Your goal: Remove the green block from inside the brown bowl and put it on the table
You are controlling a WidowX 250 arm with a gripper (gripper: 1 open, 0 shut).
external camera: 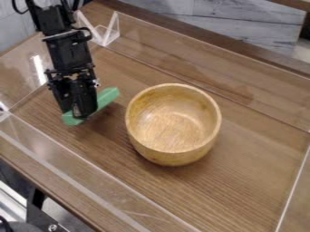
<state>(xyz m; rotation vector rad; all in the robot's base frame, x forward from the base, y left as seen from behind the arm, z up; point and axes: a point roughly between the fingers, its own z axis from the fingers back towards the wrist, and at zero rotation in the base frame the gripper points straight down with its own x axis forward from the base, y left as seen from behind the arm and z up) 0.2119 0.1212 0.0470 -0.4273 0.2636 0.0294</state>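
The green block (101,98) lies low over the table (230,195), left of the brown bowl (175,122) and outside it. My gripper (80,112) comes down from the upper left and is shut on the block's near end, its black fingers covering that part. Whether the block rests on the wood or hovers just above it I cannot tell. The bowl stands upright in the middle with nothing inside it.
Clear low walls (72,186) run along the table's front and left edges, close to the gripper. A clear triangular stand (109,29) sits at the back left. A pale wall and a dark gap lie beyond the far edge.
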